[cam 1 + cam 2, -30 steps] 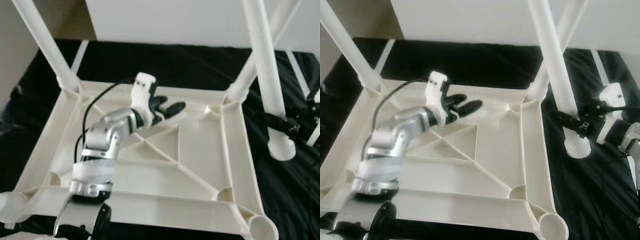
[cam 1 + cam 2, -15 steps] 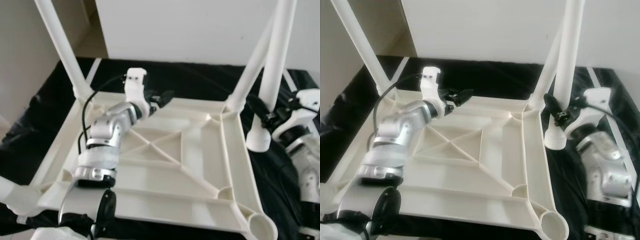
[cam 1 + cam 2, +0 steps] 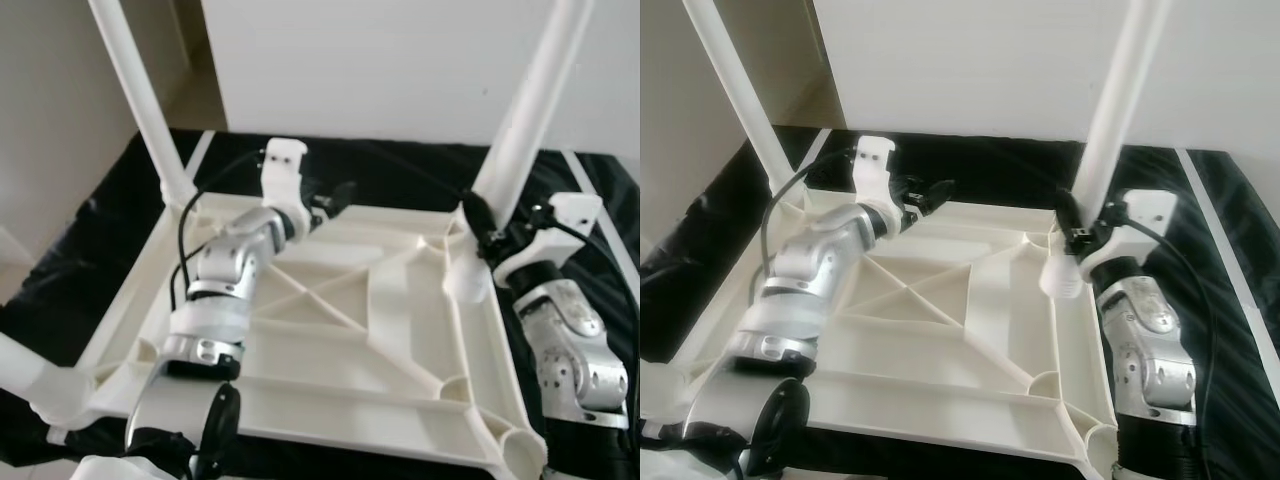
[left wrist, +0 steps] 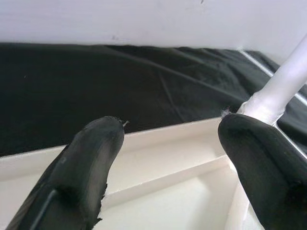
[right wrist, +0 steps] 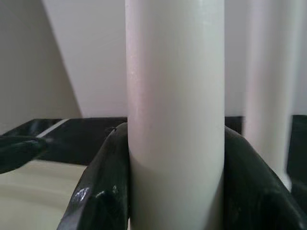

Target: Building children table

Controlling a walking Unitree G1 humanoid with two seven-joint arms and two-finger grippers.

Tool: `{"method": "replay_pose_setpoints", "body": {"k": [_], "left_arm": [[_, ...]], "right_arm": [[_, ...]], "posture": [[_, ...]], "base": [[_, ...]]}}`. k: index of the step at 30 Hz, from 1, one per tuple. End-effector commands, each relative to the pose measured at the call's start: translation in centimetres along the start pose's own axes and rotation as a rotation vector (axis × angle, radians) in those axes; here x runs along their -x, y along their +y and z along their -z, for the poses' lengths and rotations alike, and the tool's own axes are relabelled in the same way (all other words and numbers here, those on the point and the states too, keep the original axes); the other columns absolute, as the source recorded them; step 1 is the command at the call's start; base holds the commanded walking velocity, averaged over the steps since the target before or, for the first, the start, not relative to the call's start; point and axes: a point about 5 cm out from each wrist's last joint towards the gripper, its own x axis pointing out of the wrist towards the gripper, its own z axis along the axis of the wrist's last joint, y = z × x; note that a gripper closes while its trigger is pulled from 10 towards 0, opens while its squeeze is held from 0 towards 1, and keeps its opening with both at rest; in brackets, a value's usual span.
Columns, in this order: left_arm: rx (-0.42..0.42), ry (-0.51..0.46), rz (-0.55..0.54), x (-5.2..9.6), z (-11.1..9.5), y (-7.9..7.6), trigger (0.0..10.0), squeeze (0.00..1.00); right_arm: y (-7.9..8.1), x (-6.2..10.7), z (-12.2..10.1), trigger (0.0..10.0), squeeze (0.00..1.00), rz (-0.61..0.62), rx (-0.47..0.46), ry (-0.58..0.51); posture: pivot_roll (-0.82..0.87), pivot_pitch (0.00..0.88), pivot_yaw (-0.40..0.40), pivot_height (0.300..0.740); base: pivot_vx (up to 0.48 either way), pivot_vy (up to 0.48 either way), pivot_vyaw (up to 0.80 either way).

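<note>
While the white children table (image 3: 330,330) lies upside down on a black cloth (image 3: 90,260), its ribbed underside faces up and its frame makes a wide square. Two white legs already stand in the corner sockets on the far side: the far left leg (image 3: 140,100) rises from the far left corner, and the far right leg (image 3: 535,95) rises from the far right corner. The right claw (image 3: 1072,228) is clenched around a loose leg (image 3: 1118,120), gripping it near its lower end; in the right wrist view the two black fingers (image 5: 103,182) press against both sides of the white tube (image 5: 175,110). This leg is held almost upright, and its round lower end (image 3: 1058,277) hangs just above the right rail of the frame, near the far right corner. The left claw (image 3: 335,195) is released, with its fingers (image 4: 93,158) spread apart and holding nothing; it hovers just over the far rail (image 4: 158,139) of the frame, between the two far corners and closer to the left one. At the near right corner an open round socket (image 3: 520,450) is visible. Behind the cloth stands a white wall (image 3: 380,60).
</note>
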Motion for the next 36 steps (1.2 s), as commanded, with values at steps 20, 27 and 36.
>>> {"method": "replay_pose_setpoints", "body": {"k": [20, 27, 36], "left_arm": [[-0.093, -0.050, 0.499, -2.4, -3.5, -6.5, 10.0, 0.00], [-0.115, -0.092, 0.677, -1.8, -4.1, -8.5, 10.0, 0.00], [-0.124, -0.147, 0.834, -0.4, -5.5, -10.6, 10.0, 0.00]], "right_arm": [[4.8, -0.2, -0.4, 3.6, 0.00, -0.338, 0.000, -0.008], [4.3, -0.3, 0.7, 10.0, 0.00, -0.286, 0.008, 0.038], [4.1, -0.5, 1.4, 10.0, 0.00, -0.279, 0.008, 0.069]], "posture": [[-0.03, 0.000, 0.003, 0.740], [-0.03, 0.000, 0.004, 0.740], [-0.03, 0.000, -0.006, 0.740]], "base": [[0.000, 0.000, 0.00], [0.000, 0.000, 0.00], [0.000, 0.000, 0.00]]}}
